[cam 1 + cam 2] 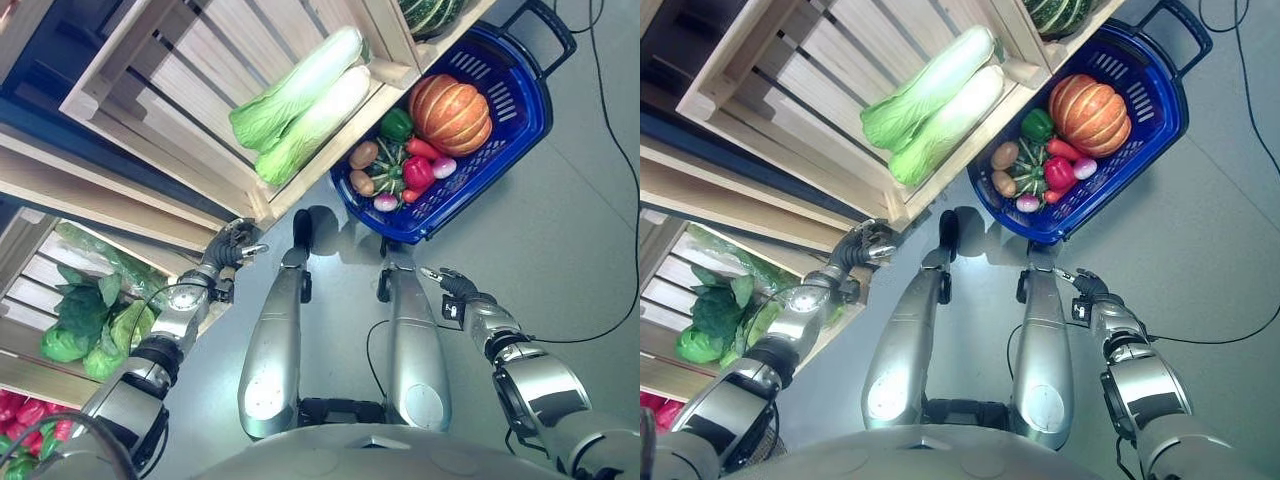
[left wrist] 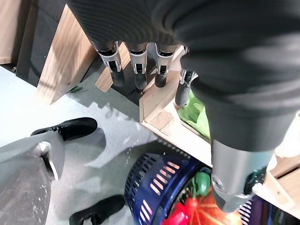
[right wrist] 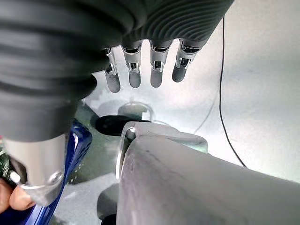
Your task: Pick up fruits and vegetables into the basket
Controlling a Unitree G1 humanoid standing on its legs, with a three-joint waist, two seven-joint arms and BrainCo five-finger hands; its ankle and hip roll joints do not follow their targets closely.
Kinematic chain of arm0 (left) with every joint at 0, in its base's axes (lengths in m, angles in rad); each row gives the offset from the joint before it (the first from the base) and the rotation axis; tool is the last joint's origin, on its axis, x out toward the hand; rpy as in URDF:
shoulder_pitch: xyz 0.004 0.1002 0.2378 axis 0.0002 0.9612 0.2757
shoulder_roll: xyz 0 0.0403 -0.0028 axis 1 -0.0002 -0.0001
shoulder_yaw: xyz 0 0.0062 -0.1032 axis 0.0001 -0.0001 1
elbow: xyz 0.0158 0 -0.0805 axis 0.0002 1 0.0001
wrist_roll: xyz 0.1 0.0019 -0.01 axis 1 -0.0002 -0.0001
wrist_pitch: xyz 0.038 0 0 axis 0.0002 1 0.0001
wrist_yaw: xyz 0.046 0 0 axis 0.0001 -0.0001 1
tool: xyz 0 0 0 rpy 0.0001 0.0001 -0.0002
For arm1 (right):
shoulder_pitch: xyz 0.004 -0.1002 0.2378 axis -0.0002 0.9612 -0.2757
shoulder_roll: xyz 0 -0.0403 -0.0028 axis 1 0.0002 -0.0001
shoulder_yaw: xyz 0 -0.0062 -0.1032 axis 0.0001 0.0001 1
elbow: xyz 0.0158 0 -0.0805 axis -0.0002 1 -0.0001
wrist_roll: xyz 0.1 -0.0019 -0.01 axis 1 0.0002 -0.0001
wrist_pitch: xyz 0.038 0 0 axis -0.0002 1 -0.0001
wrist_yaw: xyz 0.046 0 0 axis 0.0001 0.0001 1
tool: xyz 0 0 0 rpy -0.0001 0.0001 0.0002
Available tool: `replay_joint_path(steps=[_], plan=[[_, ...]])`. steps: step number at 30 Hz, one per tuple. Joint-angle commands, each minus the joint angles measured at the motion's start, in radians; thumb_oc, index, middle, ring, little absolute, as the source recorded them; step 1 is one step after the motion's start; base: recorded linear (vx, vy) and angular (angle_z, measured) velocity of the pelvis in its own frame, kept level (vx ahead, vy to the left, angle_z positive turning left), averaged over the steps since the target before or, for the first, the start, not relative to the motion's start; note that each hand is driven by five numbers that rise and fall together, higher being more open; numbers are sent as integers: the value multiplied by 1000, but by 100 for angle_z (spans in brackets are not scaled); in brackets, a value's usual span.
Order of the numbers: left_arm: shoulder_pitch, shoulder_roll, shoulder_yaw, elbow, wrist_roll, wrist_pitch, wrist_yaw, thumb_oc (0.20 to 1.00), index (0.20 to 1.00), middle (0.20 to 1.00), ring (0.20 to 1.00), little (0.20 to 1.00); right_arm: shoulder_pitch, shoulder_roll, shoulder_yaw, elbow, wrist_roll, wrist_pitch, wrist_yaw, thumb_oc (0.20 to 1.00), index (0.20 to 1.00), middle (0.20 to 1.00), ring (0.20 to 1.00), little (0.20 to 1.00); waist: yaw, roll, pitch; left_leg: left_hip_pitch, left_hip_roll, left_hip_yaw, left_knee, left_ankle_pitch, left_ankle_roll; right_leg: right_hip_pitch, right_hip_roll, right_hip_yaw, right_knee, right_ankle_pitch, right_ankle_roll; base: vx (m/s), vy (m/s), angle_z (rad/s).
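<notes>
Produce lay in the blue basket point(image 1: 515, 120) on the floor at about one o'clock from us: an orange pumpkin point(image 1: 450, 113), a green pepper point(image 1: 397, 124), red peppers point(image 1: 418, 172) and brown potatoes point(image 1: 363, 155), while two napa cabbages point(image 1: 300, 105) rested in the wooden crate point(image 1: 150, 95) at eleven o'clock. We held our left hand point(image 1: 232, 247) at ten o'clock beside the crate's corner, its fingers point(image 2: 136, 70) straight, apart and empty. Our right hand point(image 1: 452, 285) hung at two o'clock over the floor, fingers point(image 3: 157, 70) likewise straight and clasping nothing.

Open floor point(image 1: 560, 250) beside basket point(image 1: 520, 120); crate point(image 1: 270, 205) left.
</notes>
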Motion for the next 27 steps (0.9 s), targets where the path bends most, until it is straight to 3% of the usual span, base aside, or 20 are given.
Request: replay_joint_path(steps=[1, 9, 19, 27], plan=[[-106, -31, -6, -245, -47, -78, -115, 1000, 1000, 1000, 1000, 1000, 26, -31, 43, -21, 26, -5, -15, 1000, 1000, 1000, 1000, 1000, -13, 10, -31, -40, -16, 17, 81, -77, 14, -5, 27, -27, 139, -61, -14, -11, -12, 7], [-106, 9, -39, -351, -42, -3, -158, 1000, 1000, 1000, 1000, 1000, 31, -33, 37, -21, 41, -14, -15, 1000, 1000, 1000, 1000, 1000, -4, 16, -31, -34, -23, 14, 73, -79, 16, 9, 15, -41, 121, -57, -12, 2, -26, 11], [-78, 49, -75, -360, -12, 40, -179, 1000, 1000, 1000, 1000, 1000, 39, -35, 31, -14, 57, -22, -12, 1000, 1000, 1000, 1000, 1000, 4, 23, -31, -16, -29, 5, 65, -79, 19, 32, 14, -53, 117, -62, -17, 8, -13, 0], [-47, 103, -157, -372, 34, 65, -264, 1000, 1000, 1000, 1000, 1000, 30, -47, 31, -13, 64, -14, -5, 1000, 1000, 1000, 1000, 1000, 6, 28, -31, -13, -29, 7, 60, -79, 22, 37, 13, -62, 117, -65, -16, 13, -5, -2]])
